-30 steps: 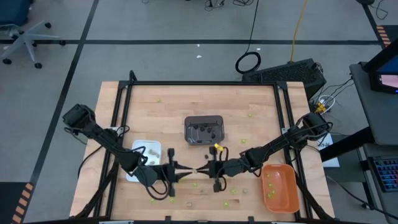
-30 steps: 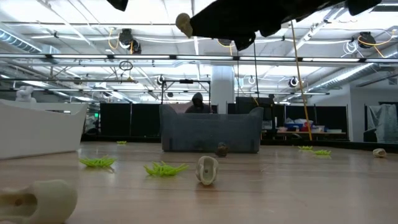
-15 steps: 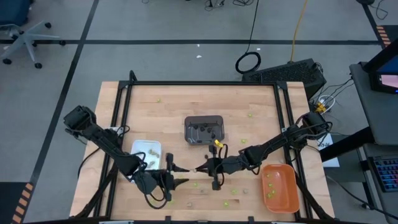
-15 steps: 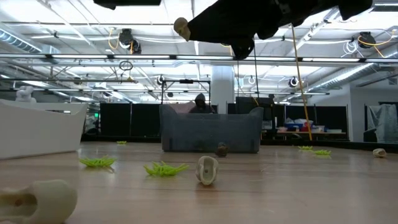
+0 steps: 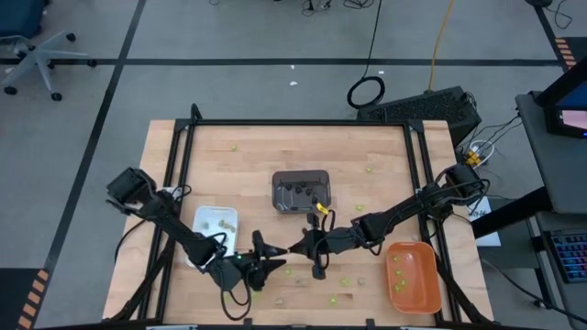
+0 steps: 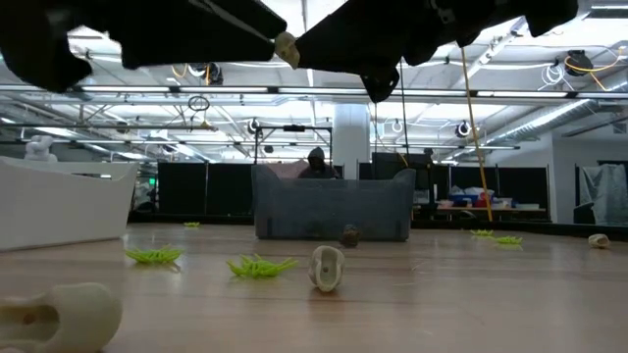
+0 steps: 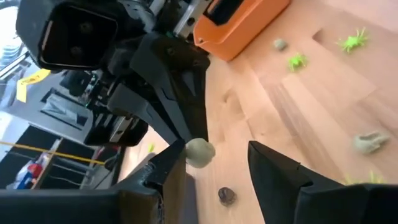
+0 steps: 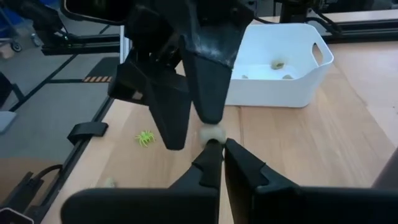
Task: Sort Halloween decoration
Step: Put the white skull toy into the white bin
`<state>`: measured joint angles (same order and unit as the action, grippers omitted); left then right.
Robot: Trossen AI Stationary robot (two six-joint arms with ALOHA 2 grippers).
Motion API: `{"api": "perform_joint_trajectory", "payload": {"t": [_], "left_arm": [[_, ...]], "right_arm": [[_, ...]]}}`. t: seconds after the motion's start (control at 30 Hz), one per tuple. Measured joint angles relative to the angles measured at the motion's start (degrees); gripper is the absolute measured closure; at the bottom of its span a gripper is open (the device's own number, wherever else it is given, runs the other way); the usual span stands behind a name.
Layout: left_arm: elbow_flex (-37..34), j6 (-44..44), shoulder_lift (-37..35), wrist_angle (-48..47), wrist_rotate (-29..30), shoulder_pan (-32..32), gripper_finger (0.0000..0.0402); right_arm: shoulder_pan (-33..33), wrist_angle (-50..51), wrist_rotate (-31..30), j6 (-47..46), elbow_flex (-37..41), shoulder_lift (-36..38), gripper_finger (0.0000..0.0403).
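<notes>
While both arms meet low over the front of the wooden surface (image 5: 367, 197), a handover is in progress. Starting at the left, a white tray (image 5: 214, 223) sits at about eight o'clock from the centre, with a few pale trinkets inside. Just beside it, the left tool (image 5: 272, 262) has its fingers spread wide, and they straddle a pale tan trinket (image 7: 199, 152) without pinching it. That trinket is held off the surface at the tip of the right tool (image 5: 293, 247), whose fingers are shut tight on it. A dark grey tray (image 5: 302, 192) lies at the centre, toward twelve o'clock from the tools. Lime-green trinkets (image 5: 348, 281) are scattered around five o'clock, close to an orange tray (image 5: 413, 275) at four o'clock.

The likely risk: if the right tool lets go before the left one closes, the small trinket would fall and roll among the unsorted pieces. The fingertips of the two tools could also collide.
</notes>
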<state>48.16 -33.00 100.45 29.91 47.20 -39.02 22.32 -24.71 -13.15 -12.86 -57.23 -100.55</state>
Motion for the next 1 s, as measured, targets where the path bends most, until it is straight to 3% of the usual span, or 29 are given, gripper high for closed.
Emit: {"api": "perform_joint_trajectory", "payload": {"t": [0.27,0.43,0.87,1.0], "left_arm": [[0.0,-2.12,0.61,0.22,-0.06,1.4,0.0193],[0.0,-5.26,0.63,1.42,0.03,2.45,0.019],[0.0,-8.43,0.63,1.16,-0.06,3.38,0.0294],[-0.02,-8.32,0.63,1.14,-0.09,3.27,0.031]], "right_arm": [[-0.65,-0.37,0.0,-0.2,0.06,-0.04,0.0403],[-1.36,-0.48,1.92,-1.82,0.06,-0.04,0.0403],[-2.11,-0.37,4.65,-5.61,0.04,-0.04,0.0403],[-2.36,-0.37,5.74,-6.03,0.04,-0.04,0.0403]]}}
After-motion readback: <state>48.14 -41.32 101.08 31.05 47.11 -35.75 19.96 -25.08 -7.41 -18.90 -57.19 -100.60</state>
